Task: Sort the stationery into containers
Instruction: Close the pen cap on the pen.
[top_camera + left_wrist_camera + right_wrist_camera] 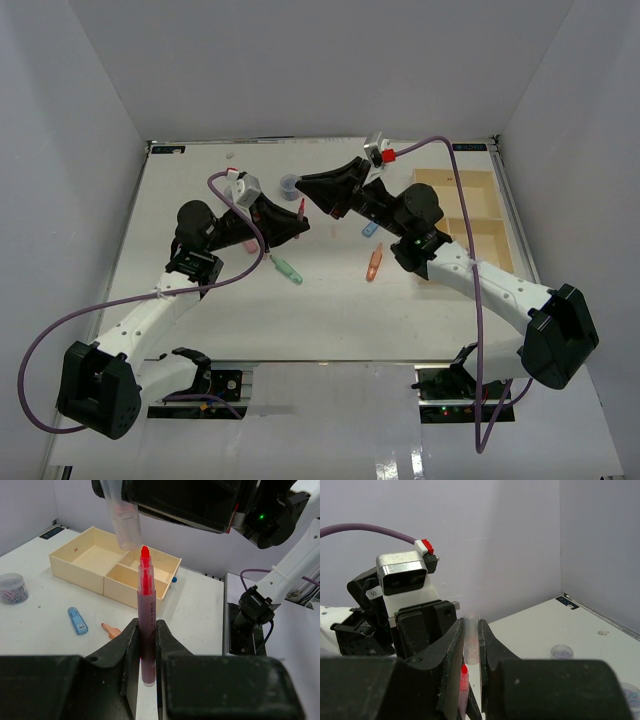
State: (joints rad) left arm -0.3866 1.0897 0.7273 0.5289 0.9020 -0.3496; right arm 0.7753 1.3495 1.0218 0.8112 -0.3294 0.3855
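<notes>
My left gripper (145, 630) is shut on an upright red marker (146, 615) with its red tip bare. It hangs above the middle of the table (300, 215). My right gripper (471, 630) is shut on a clear cap (471, 640). The cap (125, 522) hovers just above and slightly left of the marker tip (464, 677), apart from it. The beige wooden tray (470, 215) with its compartments stands at the right. Loose on the table lie a green marker (288, 269), an orange marker (375, 262), a blue piece (370, 229) and a pink piece (250, 245).
A small round pot (290, 183) stands behind the two grippers. In the right wrist view, one more pot sits on the table at the right. White walls enclose the table on three sides.
</notes>
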